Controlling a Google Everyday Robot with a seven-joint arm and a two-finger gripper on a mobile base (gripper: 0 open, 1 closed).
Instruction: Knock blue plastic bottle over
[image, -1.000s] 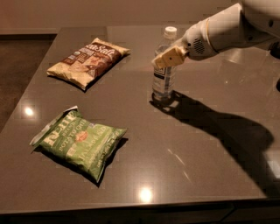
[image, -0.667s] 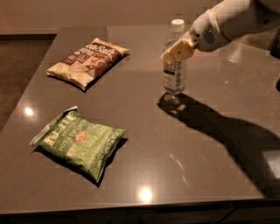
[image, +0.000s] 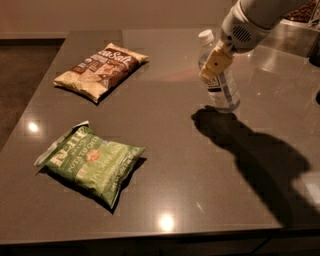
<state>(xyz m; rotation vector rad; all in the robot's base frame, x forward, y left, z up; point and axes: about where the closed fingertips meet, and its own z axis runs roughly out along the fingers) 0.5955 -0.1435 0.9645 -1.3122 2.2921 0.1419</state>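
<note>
Currently the end effector (image: 216, 62) touches the tilted blue plastic bottle (image: 225, 95).

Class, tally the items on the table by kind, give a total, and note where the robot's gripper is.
Chip bags: 2 (brown bag, green bag)
Blue plastic bottle: 1
Total: 3
Gripper: against the bottle's upper half.
</note>
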